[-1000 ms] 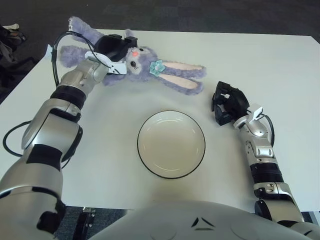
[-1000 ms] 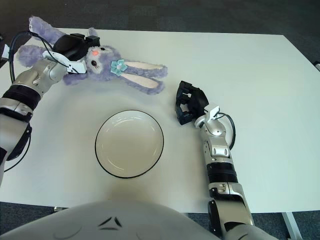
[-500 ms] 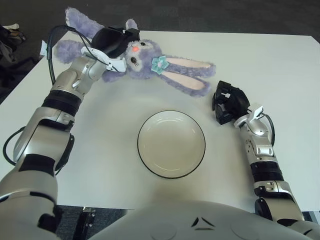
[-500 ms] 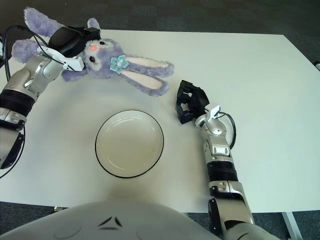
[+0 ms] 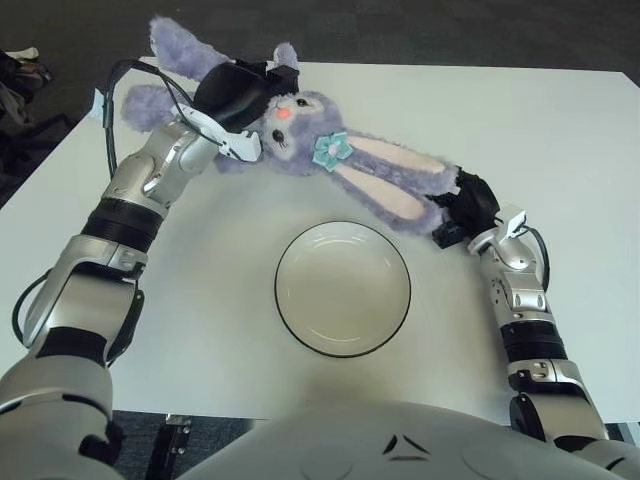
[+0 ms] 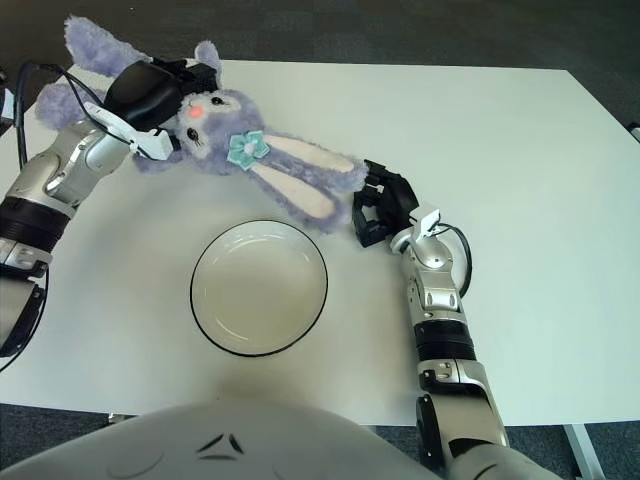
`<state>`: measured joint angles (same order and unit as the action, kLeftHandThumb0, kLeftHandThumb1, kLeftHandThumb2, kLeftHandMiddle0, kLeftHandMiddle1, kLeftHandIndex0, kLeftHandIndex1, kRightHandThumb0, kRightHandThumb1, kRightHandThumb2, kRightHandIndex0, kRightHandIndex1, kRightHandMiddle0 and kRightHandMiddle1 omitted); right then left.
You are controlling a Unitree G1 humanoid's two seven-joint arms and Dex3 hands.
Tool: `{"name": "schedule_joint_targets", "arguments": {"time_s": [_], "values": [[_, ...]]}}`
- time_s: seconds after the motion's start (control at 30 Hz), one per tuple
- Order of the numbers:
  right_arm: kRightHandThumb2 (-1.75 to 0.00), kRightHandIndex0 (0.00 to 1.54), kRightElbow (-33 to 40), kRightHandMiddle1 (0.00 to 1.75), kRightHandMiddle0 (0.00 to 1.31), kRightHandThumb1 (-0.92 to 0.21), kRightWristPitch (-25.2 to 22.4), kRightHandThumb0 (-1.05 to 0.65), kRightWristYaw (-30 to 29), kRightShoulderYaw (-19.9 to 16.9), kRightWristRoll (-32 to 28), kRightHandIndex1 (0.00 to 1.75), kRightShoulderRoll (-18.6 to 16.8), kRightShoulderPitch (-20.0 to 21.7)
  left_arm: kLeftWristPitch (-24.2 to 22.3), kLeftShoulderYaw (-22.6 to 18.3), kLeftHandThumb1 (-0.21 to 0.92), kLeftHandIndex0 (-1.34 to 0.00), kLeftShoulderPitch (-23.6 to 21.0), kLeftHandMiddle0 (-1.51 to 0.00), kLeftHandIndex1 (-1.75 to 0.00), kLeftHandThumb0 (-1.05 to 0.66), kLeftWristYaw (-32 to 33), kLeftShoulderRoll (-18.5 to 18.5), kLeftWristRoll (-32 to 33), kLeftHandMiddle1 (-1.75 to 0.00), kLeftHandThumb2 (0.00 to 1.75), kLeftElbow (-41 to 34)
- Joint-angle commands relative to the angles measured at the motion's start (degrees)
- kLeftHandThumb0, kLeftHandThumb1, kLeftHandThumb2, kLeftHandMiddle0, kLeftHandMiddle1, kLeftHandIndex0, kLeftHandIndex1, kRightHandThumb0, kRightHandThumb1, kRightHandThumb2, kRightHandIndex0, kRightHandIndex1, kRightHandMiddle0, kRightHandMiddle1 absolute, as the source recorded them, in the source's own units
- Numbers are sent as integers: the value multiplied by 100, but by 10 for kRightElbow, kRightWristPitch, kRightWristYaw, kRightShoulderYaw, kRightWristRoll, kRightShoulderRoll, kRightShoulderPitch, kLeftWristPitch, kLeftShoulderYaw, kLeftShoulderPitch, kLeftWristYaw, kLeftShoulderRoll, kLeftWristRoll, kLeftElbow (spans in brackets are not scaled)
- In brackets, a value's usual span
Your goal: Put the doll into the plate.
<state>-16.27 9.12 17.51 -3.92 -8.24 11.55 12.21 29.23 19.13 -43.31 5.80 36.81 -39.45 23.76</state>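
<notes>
A purple plush rabbit doll [image 5: 300, 125] with long pink-lined ears and a teal bow hangs above the white table, behind the plate. My left hand [image 5: 238, 92] is shut on the doll's body just behind its head. The long ears [image 5: 395, 190] trail down to the right, over the plate's far right edge. A white round plate [image 5: 342, 288] with a dark rim sits at the table's middle front, with nothing in it. My right hand [image 6: 382, 210] shows to the right of the plate, partly hidden behind the ear tips.
The white table [image 5: 560, 130] spreads wide to the right and behind. Dark floor lies beyond its far edge. Dark objects [image 5: 20, 70] sit off the table at the far left.
My left hand has lifted the doll and carried it right and toward the plate. The ears now reach my right hand, which has not moved.
</notes>
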Motion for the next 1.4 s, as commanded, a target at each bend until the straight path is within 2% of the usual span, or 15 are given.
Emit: {"name": "schedule_joint_targets", "arguments": {"time_s": [0.0,0.23,0.53,0.87,1.2,1.37], "values": [[-175,88,-30,175,69,6,-37,-1,-3,5,11,174,2,-30,25,-17,-11,-72,6,-97,-175,0,2,12,7,-160,175,-18],[-175,89,-32,175,69,7,-40,-1,-1,5,9,172,2,-28,49,-29,-10,-70,19,-96,-175,0,-8,9,15,-162,175,-36],[-175,90,-33,175,69,7,-42,-1,-1,4,5,171,0,-27,39,-53,-10,-70,90,-96,-175,0,-60,-4,71,-162,175,-117],[-175,89,-44,174,69,7,-36,-1,0,8,14,174,5,-22,48,-64,-5,-66,133,-91,-175,0,-114,-14,125,-166,171,-170],[-175,89,-51,167,75,9,-27,-1,2,7,12,175,6,-21,58,-73,-1,-63,175,-89,-175,0,-154,-12,149,-167,167,-233],[-175,89,-43,167,75,9,-49,-1,-5,3,5,175,1,-21,83,-77,0,-61,195,-87,-175,0,-155,-13,143,-168,166,-245]]}}
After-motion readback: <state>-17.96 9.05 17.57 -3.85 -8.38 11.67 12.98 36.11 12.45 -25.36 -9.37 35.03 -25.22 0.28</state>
